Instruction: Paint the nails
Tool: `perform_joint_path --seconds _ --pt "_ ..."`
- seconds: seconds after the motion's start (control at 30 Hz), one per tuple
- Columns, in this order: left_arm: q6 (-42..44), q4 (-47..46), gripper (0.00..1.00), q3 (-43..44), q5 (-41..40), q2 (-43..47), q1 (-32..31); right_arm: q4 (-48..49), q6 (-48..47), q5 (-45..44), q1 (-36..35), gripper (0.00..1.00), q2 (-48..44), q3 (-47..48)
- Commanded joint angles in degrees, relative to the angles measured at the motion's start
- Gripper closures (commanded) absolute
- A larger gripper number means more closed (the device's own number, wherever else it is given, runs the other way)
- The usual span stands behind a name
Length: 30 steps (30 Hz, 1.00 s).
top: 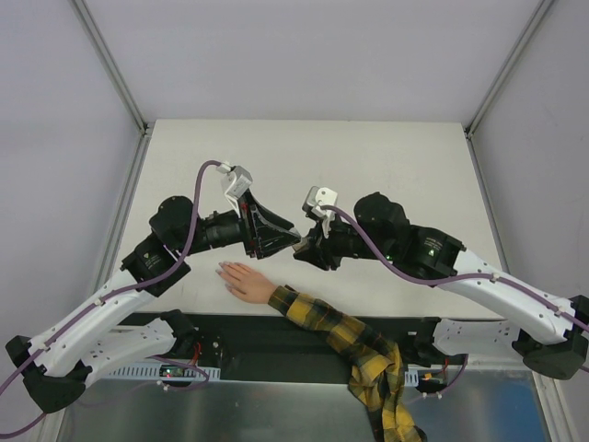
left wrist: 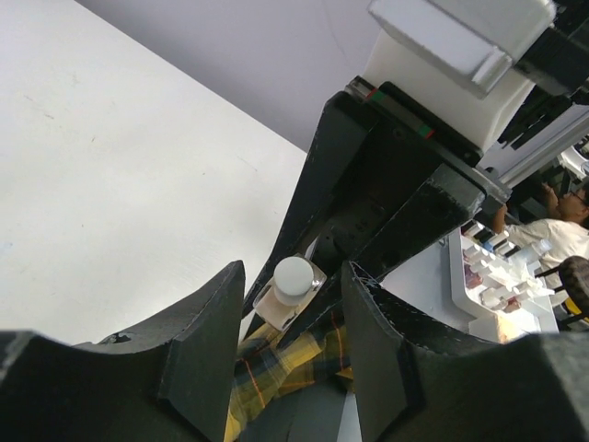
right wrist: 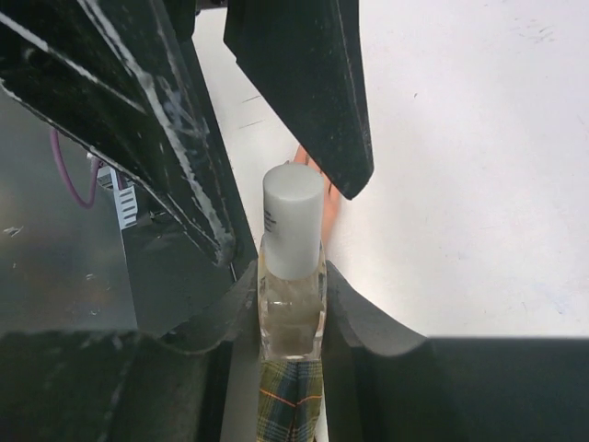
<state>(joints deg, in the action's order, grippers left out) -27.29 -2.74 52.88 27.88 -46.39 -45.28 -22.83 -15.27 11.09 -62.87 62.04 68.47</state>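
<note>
My right gripper (top: 306, 250) is shut on a clear nail polish bottle (right wrist: 291, 313) with a white cap (right wrist: 293, 221), held above the table. My left gripper (top: 293, 241) is open and faces it. Its fingers (left wrist: 198, 350) stand on either side of the cap (left wrist: 294, 277) and do not touch it; whether the cap is between the tips or just beyond them I cannot tell. The flesh-coloured hand (top: 244, 281) lies flat below both grippers. It ends the yellow-and-black plaid sleeve (top: 345, 336), which also shows in the wrist views (left wrist: 276, 359) (right wrist: 291, 401). The nails are pale; their length I cannot make out.
The white table (top: 368, 166) stretches behind the grippers. A black strip (top: 230, 333) runs along its near edge under the sleeve. Metal frame posts (top: 110, 64) rise at the back corners. A shelf of small bottles (left wrist: 492, 276) stands beyond the table.
</note>
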Motion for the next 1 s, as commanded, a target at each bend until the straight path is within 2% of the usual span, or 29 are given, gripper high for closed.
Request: perform_joint_path --seconds 0.0,0.07,0.1,0.3,0.33,0.4,0.43,0.47,0.53,0.57,0.6,0.63,0.67,0.73,0.8,0.93,0.97 --pt "1.45 0.9 0.56 2.31 -0.9 -0.45 0.37 1.56 0.15 -1.42 -0.23 1.0 -0.69 2.99" --pt "1.45 0.98 0.58 2.49 -0.63 -0.89 0.45 1.47 0.06 -1.34 -0.15 1.0 -0.69 2.99" --pt "1.36 0.99 0.67 2.49 -0.55 -0.98 0.37 1.47 0.06 -1.34 -0.15 1.0 -0.61 3.08" --pt "1.8 0.99 0.92 3.19 -1.07 -1.07 0.45 1.47 -0.03 -1.34 -0.23 1.0 -0.34 2.9" --pt "1.89 0.99 1.0 3.28 -0.98 -1.07 0.45 1.47 -0.03 -1.25 -0.15 1.0 -0.17 2.9" --pt "2.41 0.98 1.0 3.37 -0.9 -1.07 0.36 1.38 -0.11 -1.34 -0.23 0.95 -0.08 2.99" --pt "2.59 0.99 1.0 3.45 -0.9 -0.9 0.36 1.3 -0.11 -1.42 -0.15 0.91 -0.25 2.9" --pt "2.85 0.99 1.0 3.37 -1.16 -0.81 0.45 1.3 -0.03 -1.69 -0.23 0.79 -0.25 2.99" --pt "3.38 1.07 1.0 3.02 -2.65 -0.2 0.36 1.21 -0.11 -2.56 -0.15 0.69 -0.52 2.81" --pt "3.73 1.51 1.0 2.84 -3.26 -0.02 0.36 1.12 -0.11 -3.09 -0.15 0.59 -0.78 2.64" --pt "4.43 1.86 1.0 2.58 -4.05 0.16 0.45 1.03 -0.03 -4.83 -0.15 0.53 -0.87 2.38" --pt "4.87 2.13 1.0 2.58 -5.45 0.6 0.37 0.95 -0.03 -5.72 -0.15 0.27 -0.96 2.29" --pt "5.66 2.48 1.0 2.58 -6.25 0.69 0.36 0.34 -0.03 -6.78 -0.15 0.09 -1.04 2.2" --pt "6.45 4.05 1.0 2.49 -8.96 1.04 0.45 -0.2 -0.2 -9.59 -0.06 0.0 -1.22 1.94" --pt "7.86 5.81 1.0 2.31 -11.43 1.04 0.37 -0.64 -0.46 -12.48 -0.06 0.03 -2.01 1.5" --pt "9.36 8.01 1.0 0.12 -21.53 1.48 0.36 -0.64 -0.99 -16.62 -0.06 0.04 -4.64 -1.66" --pt "9.36 8.1 1.0 -1.71 -27.03 1.65 0.45 -0.72 -0.99 -17.5 0.03 0.04 -5.17 -3.32"
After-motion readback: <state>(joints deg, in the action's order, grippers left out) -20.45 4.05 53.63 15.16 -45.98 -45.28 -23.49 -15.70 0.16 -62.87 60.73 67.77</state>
